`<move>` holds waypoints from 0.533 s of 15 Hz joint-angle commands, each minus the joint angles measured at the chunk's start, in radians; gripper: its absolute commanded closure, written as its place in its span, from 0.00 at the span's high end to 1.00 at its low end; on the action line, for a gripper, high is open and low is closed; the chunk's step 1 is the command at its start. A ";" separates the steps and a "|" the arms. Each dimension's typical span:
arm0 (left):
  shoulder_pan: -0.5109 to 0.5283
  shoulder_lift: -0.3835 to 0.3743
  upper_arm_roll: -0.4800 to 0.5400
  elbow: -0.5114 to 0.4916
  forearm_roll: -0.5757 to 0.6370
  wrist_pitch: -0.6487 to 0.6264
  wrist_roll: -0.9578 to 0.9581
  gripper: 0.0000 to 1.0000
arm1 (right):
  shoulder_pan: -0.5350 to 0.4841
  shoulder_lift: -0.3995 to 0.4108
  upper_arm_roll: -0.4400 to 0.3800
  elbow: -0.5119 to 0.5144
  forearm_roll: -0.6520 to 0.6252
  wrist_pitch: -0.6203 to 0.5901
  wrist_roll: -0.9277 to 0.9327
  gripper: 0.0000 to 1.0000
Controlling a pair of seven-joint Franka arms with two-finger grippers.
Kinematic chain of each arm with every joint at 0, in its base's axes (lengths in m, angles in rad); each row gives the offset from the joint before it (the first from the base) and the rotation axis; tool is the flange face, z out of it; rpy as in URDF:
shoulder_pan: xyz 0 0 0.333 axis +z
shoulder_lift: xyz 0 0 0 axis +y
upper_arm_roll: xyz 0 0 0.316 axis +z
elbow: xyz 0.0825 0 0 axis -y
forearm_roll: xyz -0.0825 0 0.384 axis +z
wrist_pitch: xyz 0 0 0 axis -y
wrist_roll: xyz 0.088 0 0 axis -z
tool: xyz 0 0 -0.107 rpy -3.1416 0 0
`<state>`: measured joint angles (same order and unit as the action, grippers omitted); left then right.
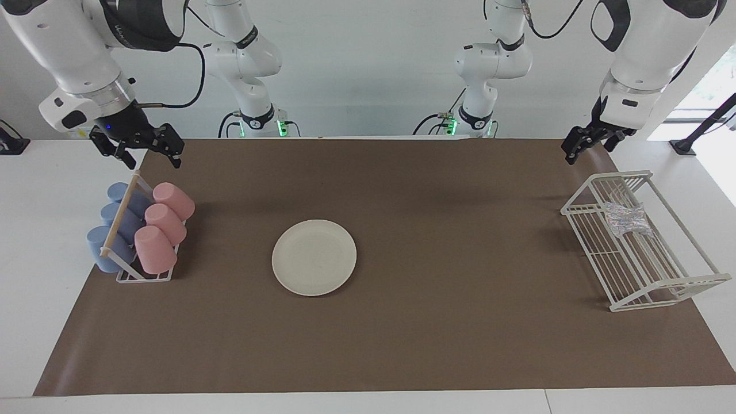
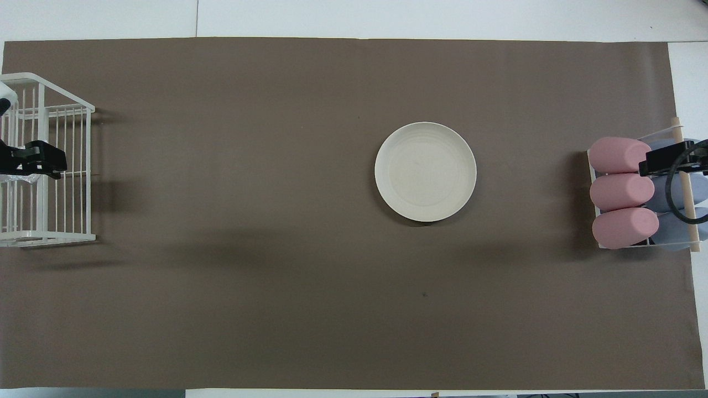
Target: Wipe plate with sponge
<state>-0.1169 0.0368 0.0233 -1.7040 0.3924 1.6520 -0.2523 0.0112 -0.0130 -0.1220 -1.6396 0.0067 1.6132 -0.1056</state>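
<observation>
Plate bare on the mat, sponge in the wire rack.
The plate point(image 1: 314, 257) lies mid-mat; the sponge point(image 1: 627, 219) rests in the rack point(image 1: 667, 284) at the left arm's end. The left gripper point(image 1: 583, 145) hangs above that rack, fingers open; the right gripper point(image 1: 150, 150), fingers spread, hangs over the cup holder point(image 1: 123, 221).

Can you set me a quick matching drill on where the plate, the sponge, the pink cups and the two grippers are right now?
Things:
1. plate
2. sponge
3. pink cups
4. left gripper

Places:
A. lying in the white wire rack
B. raised over the brown mat edge, near that rack
C. flat on the mat, mid-table
D. tipped in the cup holder beside the blue cups

Pairs: 1-C, 2-A, 3-D, 4-B

The right gripper hangs above the cup holder.
</observation>
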 commanded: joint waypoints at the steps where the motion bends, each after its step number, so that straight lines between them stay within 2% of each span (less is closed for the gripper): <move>1: -0.026 0.086 0.006 -0.019 0.158 0.060 -0.018 1.00 | 0.003 -0.005 0.004 -0.002 -0.011 0.005 0.018 1.00; 5: -0.026 0.169 0.006 -0.025 0.366 0.098 -0.021 1.00 | 0.003 -0.005 0.004 -0.002 -0.011 0.004 0.018 1.00; 8: -0.032 0.242 0.006 -0.025 0.477 0.124 -0.142 1.00 | 0.003 -0.005 0.004 -0.002 -0.011 0.004 0.018 1.00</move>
<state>-0.1307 0.2420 0.0204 -1.7238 0.8106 1.7536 -0.3183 0.0112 -0.0130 -0.1220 -1.6396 0.0067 1.6132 -0.1056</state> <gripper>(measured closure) 0.000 0.000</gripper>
